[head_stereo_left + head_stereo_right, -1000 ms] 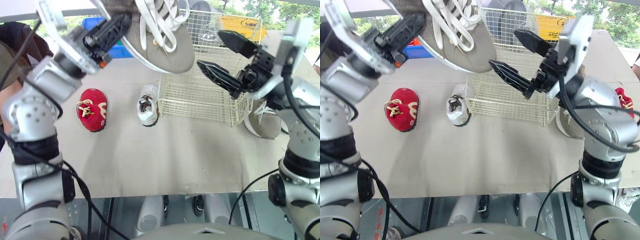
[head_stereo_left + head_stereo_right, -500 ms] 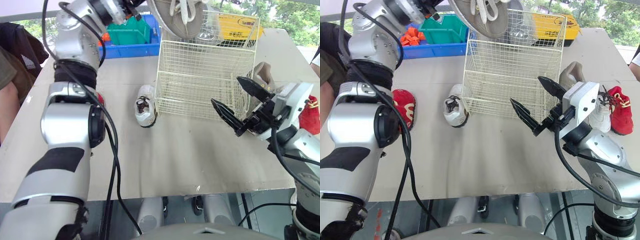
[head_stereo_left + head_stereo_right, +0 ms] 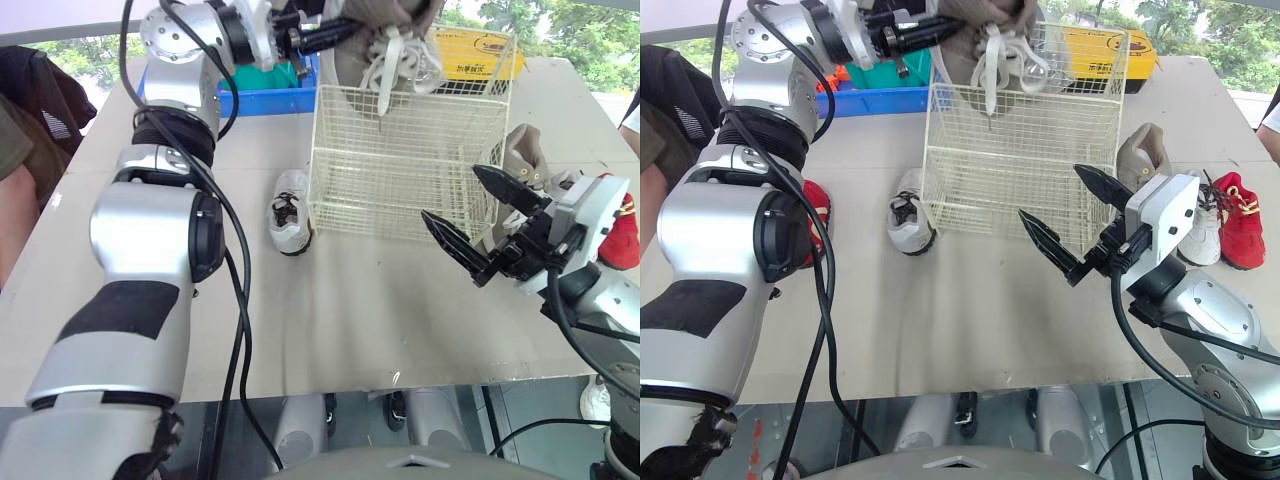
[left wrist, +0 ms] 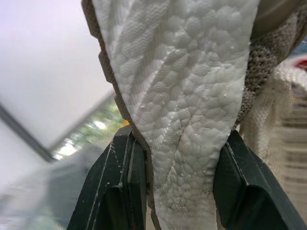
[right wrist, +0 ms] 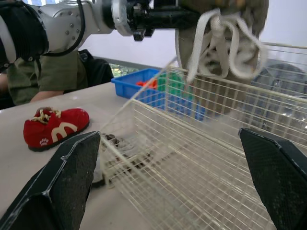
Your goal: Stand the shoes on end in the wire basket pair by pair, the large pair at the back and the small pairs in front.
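big shoe [image 3: 383, 35] clamped in l gripper [image 4: 178, 189] over basket [image 3: 400, 170] rear.

Bright, even daylight from beyond the far side of the table [image 3: 330, 330]. Glare on the greenery [image 3: 560, 25] along the top of the head views, washed nearly white in places. Only faint, soft-edged shadows on the table, under the wire basket [image 3: 400, 190] and beside the small white shoe [image 3: 292, 212]. Wide-angle stretch toward the left edge of the head views. In the left wrist view, crisp tread texture on the sole of the large shoe [image 4: 177, 96] between the left fingers [image 4: 115, 191], against a pale, overexposed, blurred background. In the right wrist view, smeared near wires of the basket, the right fingers [image 5: 62, 177] dark and soft up close.
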`<action>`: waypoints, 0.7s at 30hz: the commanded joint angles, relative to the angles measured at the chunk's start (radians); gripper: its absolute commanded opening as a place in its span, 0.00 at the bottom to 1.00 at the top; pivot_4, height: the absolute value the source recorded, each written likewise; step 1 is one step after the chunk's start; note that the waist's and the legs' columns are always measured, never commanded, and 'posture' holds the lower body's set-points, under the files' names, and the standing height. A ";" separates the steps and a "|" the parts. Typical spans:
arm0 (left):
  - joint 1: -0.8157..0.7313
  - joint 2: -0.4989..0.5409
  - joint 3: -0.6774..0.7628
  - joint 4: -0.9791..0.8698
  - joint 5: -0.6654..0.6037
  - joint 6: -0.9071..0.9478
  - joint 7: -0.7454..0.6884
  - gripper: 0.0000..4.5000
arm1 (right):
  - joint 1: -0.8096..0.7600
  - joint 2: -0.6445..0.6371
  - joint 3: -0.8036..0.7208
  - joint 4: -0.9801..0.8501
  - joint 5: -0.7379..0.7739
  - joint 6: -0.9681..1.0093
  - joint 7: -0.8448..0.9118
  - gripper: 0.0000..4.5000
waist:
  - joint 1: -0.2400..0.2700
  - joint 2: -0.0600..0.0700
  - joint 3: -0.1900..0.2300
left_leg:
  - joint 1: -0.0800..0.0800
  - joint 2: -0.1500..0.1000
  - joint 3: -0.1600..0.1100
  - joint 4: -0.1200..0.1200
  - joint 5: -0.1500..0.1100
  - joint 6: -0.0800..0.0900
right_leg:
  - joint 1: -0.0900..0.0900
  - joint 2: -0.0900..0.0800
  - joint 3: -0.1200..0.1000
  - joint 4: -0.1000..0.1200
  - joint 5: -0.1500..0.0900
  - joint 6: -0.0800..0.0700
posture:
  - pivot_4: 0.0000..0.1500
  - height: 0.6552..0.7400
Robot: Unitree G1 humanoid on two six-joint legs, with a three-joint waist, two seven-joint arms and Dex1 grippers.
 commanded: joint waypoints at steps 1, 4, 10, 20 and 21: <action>-0.028 0.015 0.000 0.016 0.040 0.049 -0.092 0.32 | 0.007 -0.017 -0.015 -0.046 0.023 -0.021 -0.009 1.00 | -0.002 0.000 0.000 | 0.000 0.000 0.000 0.000 0.000 0.000 | 0.000 0.000 0.000 0.000 0.000 0.000 | 1.00 1.00; -0.029 0.035 0.010 0.029 0.065 0.084 -0.079 0.32 | 0.022 -0.026 -0.017 -0.061 0.034 -0.022 -0.015 1.00 | -0.003 0.000 0.000 | 0.000 0.000 -0.003 0.000 0.000 0.000 | 0.000 0.000 0.000 0.001 -0.001 0.001 | 1.00 1.00; -0.015 0.064 0.013 0.032 0.107 0.100 -0.055 0.32 | 0.047 -0.043 -0.018 -0.074 0.042 -0.022 -0.036 1.00 | -0.004 0.000 0.000 | 0.000 0.000 -0.006 0.001 -0.001 0.001 | 0.000 0.000 0.000 0.002 -0.001 0.001 | 1.00 1.00; -0.030 0.117 0.091 0.010 0.067 0.178 -0.124 0.78 | 0.022 -0.076 -0.039 -0.043 0.042 -0.035 -0.042 1.00 | -0.010 0.000 0.000 | 0.002 0.000 -0.006 0.002 -0.001 0.001 | 0.000 0.000 0.001 0.004 -0.001 0.001 | 1.00 1.00; -0.031 0.126 0.101 0.002 0.059 0.187 -0.138 0.78 | 0.021 -0.078 -0.039 -0.042 0.044 -0.036 -0.042 1.00 | -0.011 0.000 0.000 | 0.002 0.000 -0.006 0.002 -0.001 0.001 | 0.000 0.000 0.001 0.004 -0.001 0.001 | 1.00 1.00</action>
